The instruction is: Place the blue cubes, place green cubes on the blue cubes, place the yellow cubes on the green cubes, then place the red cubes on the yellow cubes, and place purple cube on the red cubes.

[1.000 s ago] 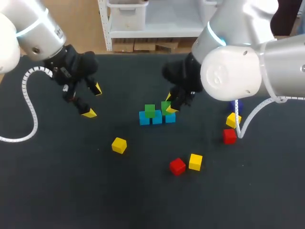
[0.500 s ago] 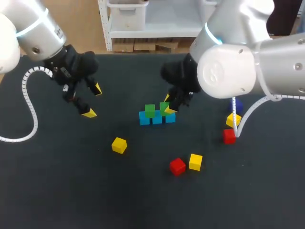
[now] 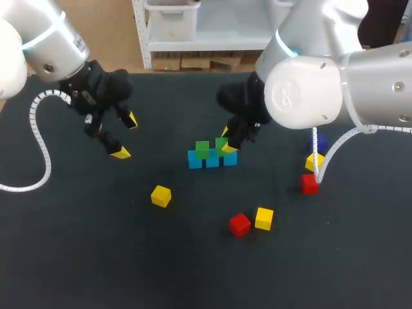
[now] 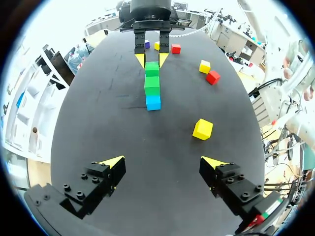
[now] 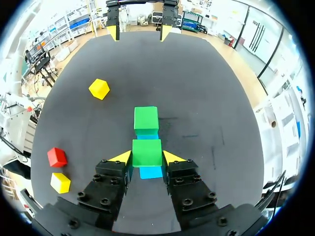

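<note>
Three blue cubes (image 3: 212, 159) lie in a row at the table's middle. One green cube (image 3: 202, 149) rests on the row's left part. My right gripper (image 3: 226, 143) is shut on a second green cube (image 5: 146, 152), holding it right over a blue cube (image 5: 151, 172) at the row's right part; whether they touch I cannot tell. The other green cube (image 5: 146, 119) lies just ahead of the fingers. My left gripper (image 3: 122, 136) hangs open and empty over the table's far left, and in its own view (image 4: 162, 164) the cube row (image 4: 153, 102) lies well ahead.
A yellow cube (image 3: 161, 196) lies left of the row toward the front. A red cube (image 3: 239, 224) and a yellow cube (image 3: 264, 218) sit front of centre. At the right lie a red cube (image 3: 309, 183), a yellow cube (image 3: 314, 161) and a half-hidden purple cube (image 3: 320, 143).
My right arm has shifted slightly to the left with the green cube in its grip. The left arm has kept still.
</note>
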`<state>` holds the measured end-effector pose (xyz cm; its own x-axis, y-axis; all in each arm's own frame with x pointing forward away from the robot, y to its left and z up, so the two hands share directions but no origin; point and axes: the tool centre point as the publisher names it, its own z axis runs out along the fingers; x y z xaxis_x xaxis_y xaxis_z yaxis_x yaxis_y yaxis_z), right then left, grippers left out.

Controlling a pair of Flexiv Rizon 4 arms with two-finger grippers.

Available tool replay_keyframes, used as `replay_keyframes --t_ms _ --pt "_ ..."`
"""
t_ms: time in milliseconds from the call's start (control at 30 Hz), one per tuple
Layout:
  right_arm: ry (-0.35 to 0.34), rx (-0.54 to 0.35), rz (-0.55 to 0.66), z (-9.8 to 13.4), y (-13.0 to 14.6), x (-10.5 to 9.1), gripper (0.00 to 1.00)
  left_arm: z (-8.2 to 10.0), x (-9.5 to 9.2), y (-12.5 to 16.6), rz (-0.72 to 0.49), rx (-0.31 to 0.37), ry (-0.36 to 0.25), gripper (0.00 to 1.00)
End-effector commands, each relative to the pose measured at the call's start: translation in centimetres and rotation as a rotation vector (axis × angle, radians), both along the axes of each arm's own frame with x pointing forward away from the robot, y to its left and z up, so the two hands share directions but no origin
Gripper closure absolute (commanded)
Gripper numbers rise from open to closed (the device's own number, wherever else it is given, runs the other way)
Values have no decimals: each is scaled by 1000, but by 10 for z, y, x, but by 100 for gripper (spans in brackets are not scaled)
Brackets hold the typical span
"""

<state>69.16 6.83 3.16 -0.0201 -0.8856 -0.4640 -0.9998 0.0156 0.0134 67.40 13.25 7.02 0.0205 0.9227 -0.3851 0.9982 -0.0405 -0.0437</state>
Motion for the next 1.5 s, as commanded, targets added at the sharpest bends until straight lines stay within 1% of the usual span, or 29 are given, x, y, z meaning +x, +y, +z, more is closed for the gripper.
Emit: replay_keyframes --t_ms 33,100,200,233,267,367,833,967,1233,1367,1500 --pt "5 3 6 -1 0 1 100 0 0 1 -1 -1 -2 0" --pt "6 3 7 -1 0 1 100 0 0 1 -1 -1 -2 0" --pt "7 3 10 -2 1 0 91 0 0 1 -1 -1 -2 0" --pt "7 4 12 -2 1 0 92 0 0 1 -1 -1 -2 0" --pt "6 4 13 -2 2 1 96 0 0 1 -1 -1 -2 0" --pt "6 5 13 -2 2 1 96 0 0 1 -1 -1 -2 0" --pt "13 0 10 -5 2 3 85 0 0 1 -1 -1 -2 0" --pt "13 0 9 -5 1 4 80 0 0 1 -1 -1 -2 0" --pt "14 1 8 -5 1 6 79 0 0 1 -1 -1 -2 0" --pt "15 3 8 -5 1 5 67 0 0 1 -1 -1 -2 0" --pt "19 4 9 -6 0 4 63 0 0 1 -1 -1 -2 0"
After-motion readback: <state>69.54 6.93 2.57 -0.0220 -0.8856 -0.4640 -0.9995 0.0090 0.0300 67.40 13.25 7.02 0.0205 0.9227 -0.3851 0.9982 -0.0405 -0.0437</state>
